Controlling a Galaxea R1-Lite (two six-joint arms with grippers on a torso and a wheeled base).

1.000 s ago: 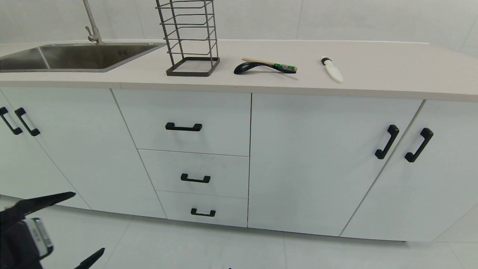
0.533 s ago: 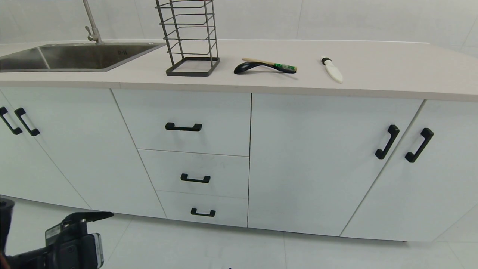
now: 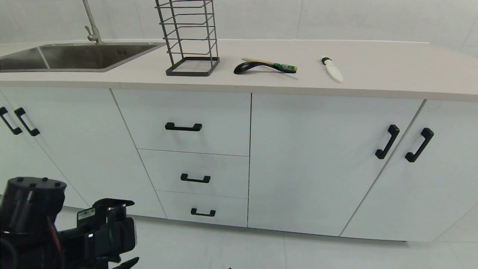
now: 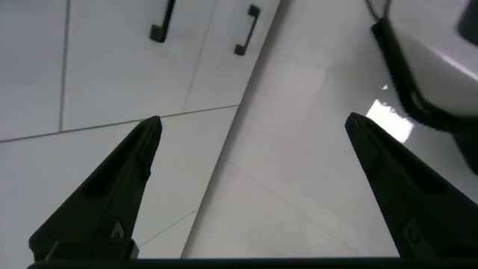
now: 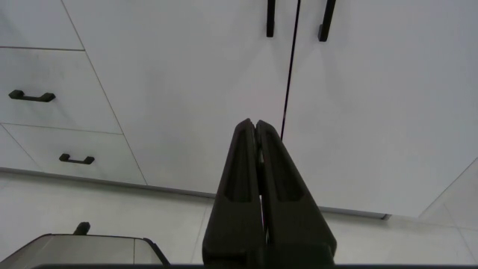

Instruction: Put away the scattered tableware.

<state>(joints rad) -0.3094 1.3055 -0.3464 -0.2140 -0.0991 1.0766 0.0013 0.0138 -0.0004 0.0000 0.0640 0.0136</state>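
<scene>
On the counter lie a black spoon [image 3: 251, 67], a wooden utensil with a green label [image 3: 274, 64] resting across it, and a white knife with a black collar [image 3: 332, 70]. My left arm [image 3: 93, 231] is low at the front left, well below the counter and far from these items. Its gripper [image 4: 254, 131] is open, nothing between the fingers [image 4: 123, 179], and faces the floor by the cabinet doors. My right gripper [image 5: 256, 127] is shut and empty, facing the white cabinet doors [image 5: 358, 112].
An empty wire rack [image 3: 190, 37] stands on the counter left of the spoon, beside a steel sink [image 3: 74, 56] with a tap. Below the counter are three closed drawers with black handles [image 3: 183, 127] and closed cabinet doors [image 3: 317, 160] on both sides.
In the head view my left arm has swung right and down in the lower left corner, its wrist turning. The items on the counter have not moved.
</scene>
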